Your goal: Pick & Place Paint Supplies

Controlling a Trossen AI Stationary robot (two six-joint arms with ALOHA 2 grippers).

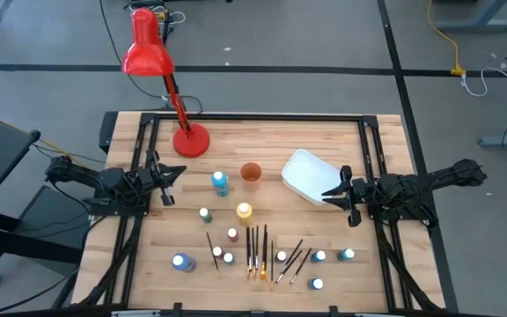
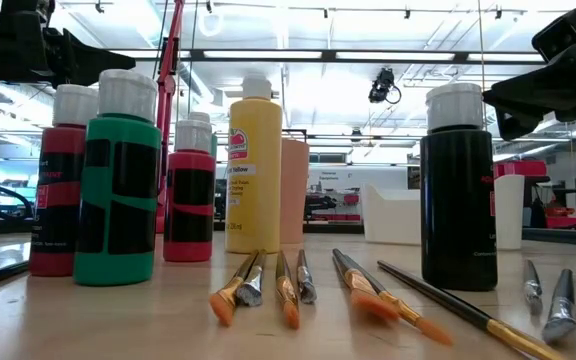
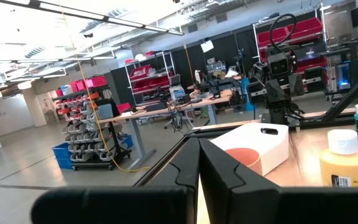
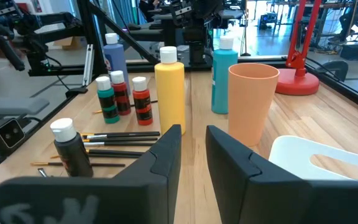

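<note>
Small paint bottles stand upright across the table's middle and near part: a blue one (image 1: pixel 220 182), a yellow one (image 1: pixel 244 211) (image 4: pixel 169 87), a green one (image 2: pixel 118 190), a black one (image 2: pixel 456 195) and several white-capped ones. Thin dark paintbrushes (image 1: pixel 255 251) (image 2: pixel 288 285) lie flat near the front edge. My left gripper (image 1: pixel 170 180) (image 3: pixel 199 168) hovers shut at the table's left side, pointing level toward the bottles. My right gripper (image 1: pixel 333 192) (image 4: pixel 193 155) hovers at the right side, beside the white tub. Its fingers stand slightly apart with nothing between them.
A white tub (image 1: pixel 311 176) (image 4: pixel 316 168) and an orange cup (image 1: pixel 251 173) (image 4: pixel 252 99) stand in the middle, toward the far side. A red desk lamp stands on its round base (image 1: pixel 190 141) at the far left. Black rails (image 1: pixel 262 116) frame the table.
</note>
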